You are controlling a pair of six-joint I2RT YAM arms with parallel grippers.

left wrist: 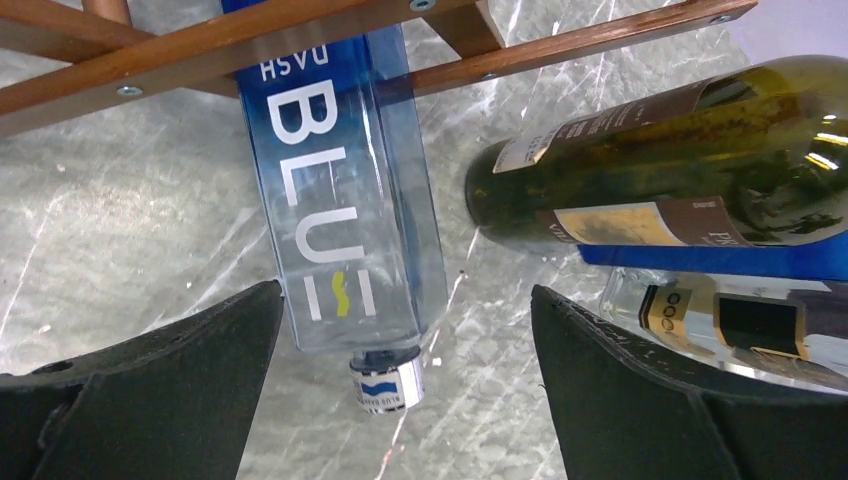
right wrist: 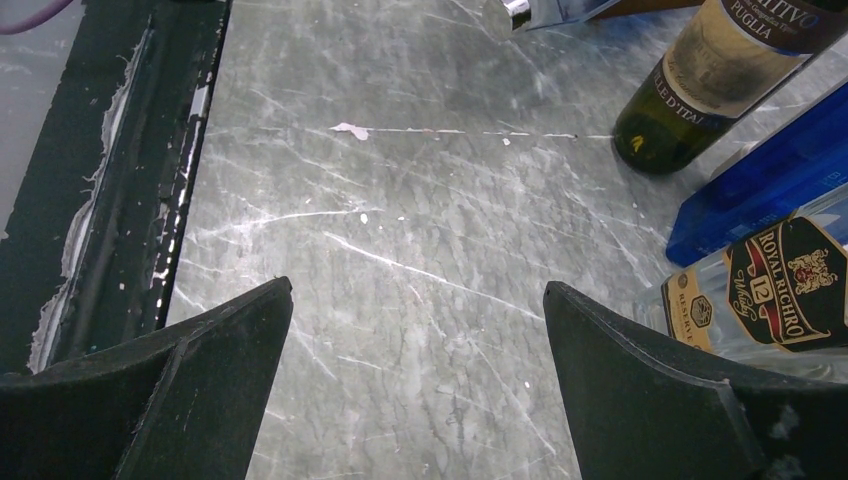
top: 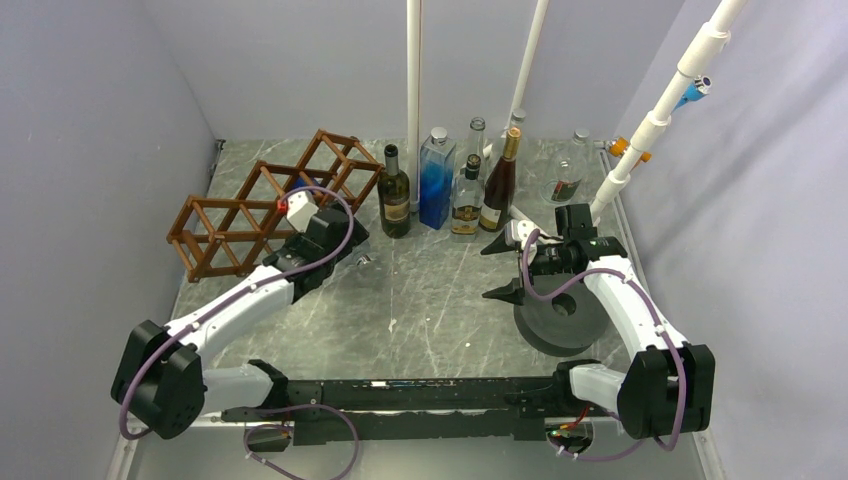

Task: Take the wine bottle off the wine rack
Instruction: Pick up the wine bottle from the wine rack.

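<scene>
Left gripper [left wrist: 405, 300] nearest, jaws spread wide either side of the cap end of the blue wine bottle [left wrist: 335, 190], not closed on it, lying slotted thru a cell of the wine rack [left wrist: 200, 55] w/ neck poking out toward the arm. Approach step likely, w/ right gripper [top: 490, 272] jaws also spread, well apart. Next prob: ease fwd, pinch the body just above the neck, draw straight back w/o snagging sticks or bumping the dark green bottle [left wrist: 700, 150] beside
</scene>
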